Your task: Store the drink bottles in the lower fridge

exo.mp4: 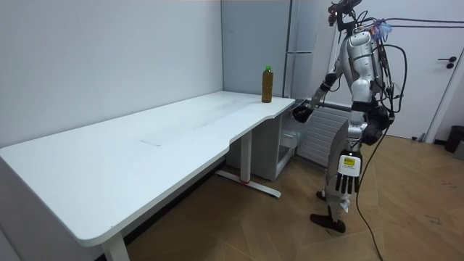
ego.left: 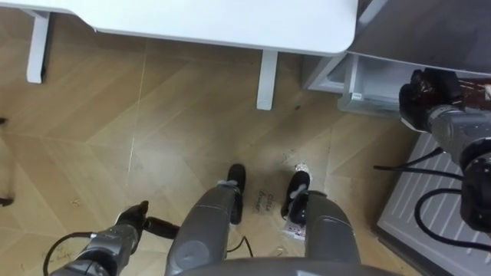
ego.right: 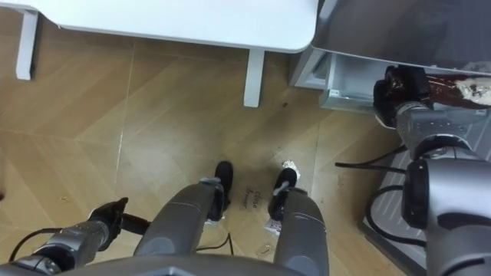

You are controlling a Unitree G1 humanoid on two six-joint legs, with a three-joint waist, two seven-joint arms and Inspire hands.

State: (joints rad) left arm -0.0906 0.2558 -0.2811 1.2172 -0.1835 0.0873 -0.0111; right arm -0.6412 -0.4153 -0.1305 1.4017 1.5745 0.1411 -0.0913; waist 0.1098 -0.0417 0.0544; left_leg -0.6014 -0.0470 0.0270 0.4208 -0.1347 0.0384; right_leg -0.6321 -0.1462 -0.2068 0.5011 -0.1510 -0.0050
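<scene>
White, tan and grey are setting the tone here.
The plain white rectangular desk surface (exo.mp4: 145, 138) is standing out against a light tan wooden floor (ego.left: 153, 130) that is running in a chevron pattern. An amber-brown bottle with a green cap (exo.mp4: 267, 85) is contrasting with the tall pale grey fridge (exo.mp4: 246, 43). The black right hand (ego.left: 418, 96) is closed beside a dark brown bottle with a pale, red-marked label (ego.left: 464, 88). The left hand (ego.left: 138, 218) is showing black too, on a grey forearm.
</scene>
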